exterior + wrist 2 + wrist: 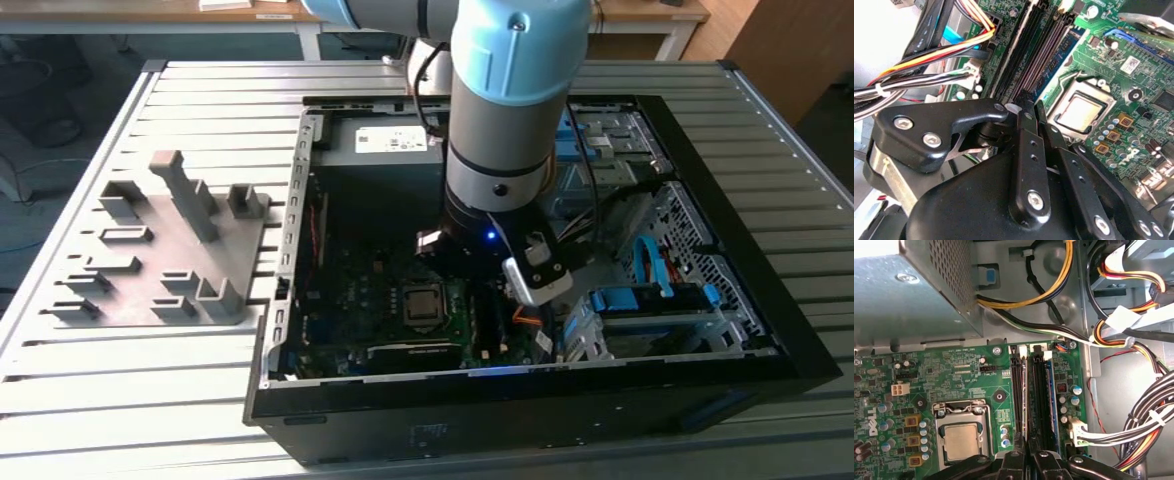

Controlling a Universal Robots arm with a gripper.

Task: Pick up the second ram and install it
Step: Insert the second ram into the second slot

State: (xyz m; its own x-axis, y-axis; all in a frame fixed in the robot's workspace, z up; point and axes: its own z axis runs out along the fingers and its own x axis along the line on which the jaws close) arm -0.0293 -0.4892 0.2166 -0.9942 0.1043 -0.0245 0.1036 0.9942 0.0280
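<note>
First wrist view: one pincer [1028, 456] above four black motherboard slots [1035, 400].

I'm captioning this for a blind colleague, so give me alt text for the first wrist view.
The black claw hangs just above the black memory slots of a green motherboard, fingers close together. A bare processor sits in its socket beside them, with a metal power supply and cable bundles around.

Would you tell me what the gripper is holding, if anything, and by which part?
It cannot be told: the gripper sits right over the memory slots, hiding any grip.
</note>
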